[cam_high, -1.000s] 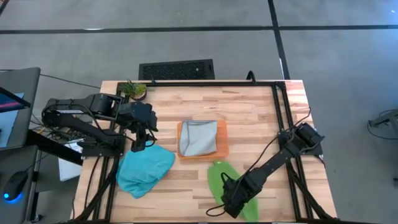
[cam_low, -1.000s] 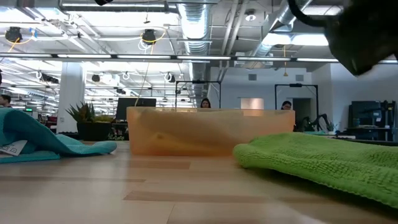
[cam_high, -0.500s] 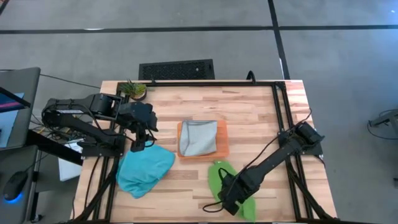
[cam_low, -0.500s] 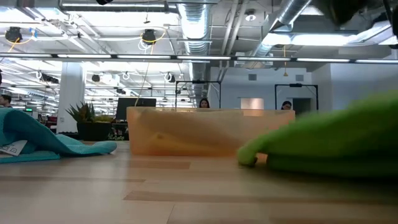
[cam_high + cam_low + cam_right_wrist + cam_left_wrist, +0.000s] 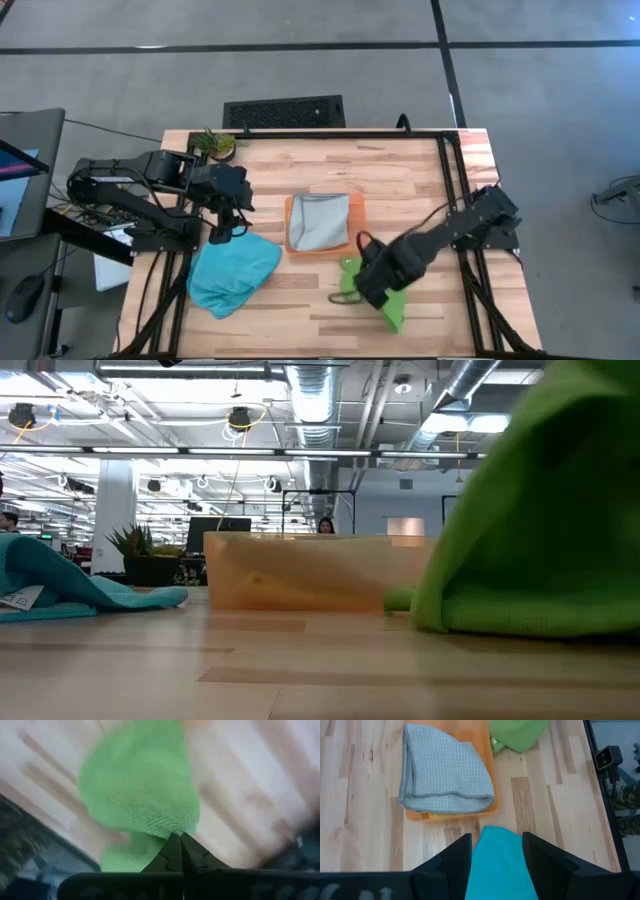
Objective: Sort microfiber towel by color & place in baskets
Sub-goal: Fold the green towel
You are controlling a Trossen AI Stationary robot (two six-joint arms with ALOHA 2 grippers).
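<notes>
Green towel [image 5: 392, 305] now lifted, R jaws clamped on it, beside orange tray [image 5: 356, 232]; L jaws apart.

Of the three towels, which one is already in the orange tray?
The grey towel, folded inside the orange tray. The teal towel lies on the table near the left tool, and the green towel is pinched by the right tool.

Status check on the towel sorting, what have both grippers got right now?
Right gripper shut on green towel, lifting it beside orange tray. Left gripper open above teal towel. Grey towel already in tray. Path clear.
</notes>
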